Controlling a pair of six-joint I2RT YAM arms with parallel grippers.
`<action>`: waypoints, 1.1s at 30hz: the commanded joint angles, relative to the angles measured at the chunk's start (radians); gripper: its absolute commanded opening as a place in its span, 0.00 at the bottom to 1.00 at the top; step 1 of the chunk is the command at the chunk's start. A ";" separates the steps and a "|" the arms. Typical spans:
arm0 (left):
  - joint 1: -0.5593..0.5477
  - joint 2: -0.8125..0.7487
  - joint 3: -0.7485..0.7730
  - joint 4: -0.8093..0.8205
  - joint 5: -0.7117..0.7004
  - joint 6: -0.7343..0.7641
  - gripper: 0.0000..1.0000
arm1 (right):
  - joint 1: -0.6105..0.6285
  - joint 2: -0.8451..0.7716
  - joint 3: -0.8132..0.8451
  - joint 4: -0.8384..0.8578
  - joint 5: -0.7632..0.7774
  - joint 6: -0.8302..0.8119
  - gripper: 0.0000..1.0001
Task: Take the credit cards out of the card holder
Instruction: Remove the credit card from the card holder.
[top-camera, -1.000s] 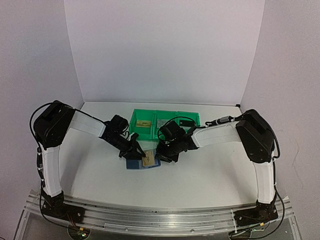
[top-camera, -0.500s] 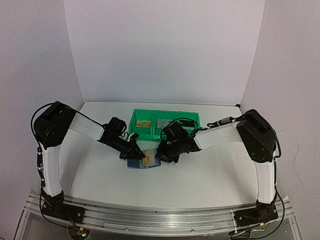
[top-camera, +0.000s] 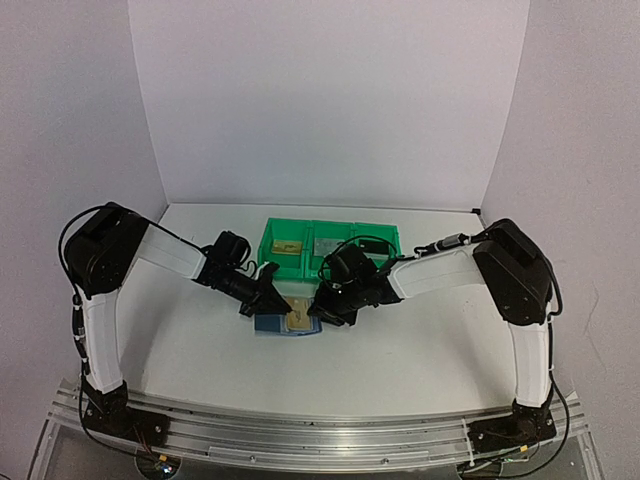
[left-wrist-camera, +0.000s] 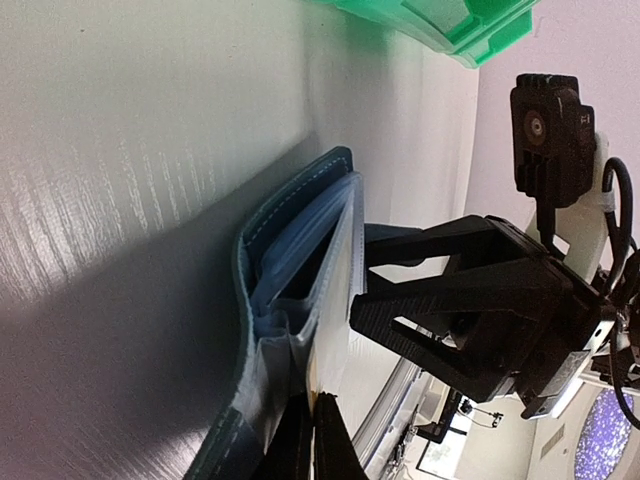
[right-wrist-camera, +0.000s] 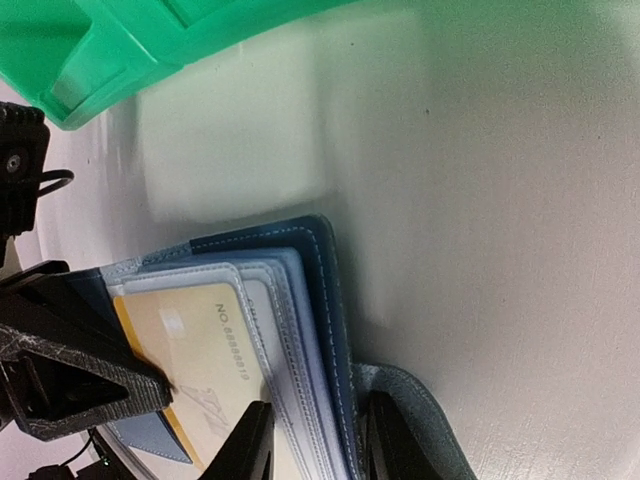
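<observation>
The blue card holder (top-camera: 272, 325) lies open on the table in front of the bins. A gold-yellow credit card (top-camera: 298, 318) sits in its clear top sleeve and sticks out a little at one end (right-wrist-camera: 190, 350). My left gripper (top-camera: 281, 301) is shut on that card's protruding edge; the thin gold edge (left-wrist-camera: 312, 390) shows between its fingers (left-wrist-camera: 312, 404). My right gripper (top-camera: 322, 311) is partly open around the card holder's leaves and cover (right-wrist-camera: 318, 425), one finger (right-wrist-camera: 250, 445) on the sleeves and the other under the cover. The card holder (left-wrist-camera: 290, 240) is seen edge-on in the left wrist view.
A green bin (top-camera: 268, 247) with three compartments stands just behind the card holder. It holds a gold card (top-camera: 287, 247), a grey card (top-camera: 325, 245) and a dark card (top-camera: 372, 243). Its rim shows in both wrist views (right-wrist-camera: 150, 50) (left-wrist-camera: 450, 25). White walls enclose the table.
My left gripper has shifted slightly right, onto the gold card's edge. The right gripper and the card holder have barely moved.
</observation>
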 joint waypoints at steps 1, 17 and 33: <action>0.003 -0.036 0.029 -0.061 0.017 0.061 0.00 | 0.017 -0.026 0.008 -0.015 -0.048 -0.108 0.30; 0.029 -0.056 0.039 -0.200 0.031 0.250 0.00 | 0.016 0.054 -0.105 -0.024 0.011 -0.014 0.05; 0.122 -0.065 0.017 -0.287 0.039 0.345 0.00 | 0.016 0.054 -0.154 -0.024 0.004 0.003 0.00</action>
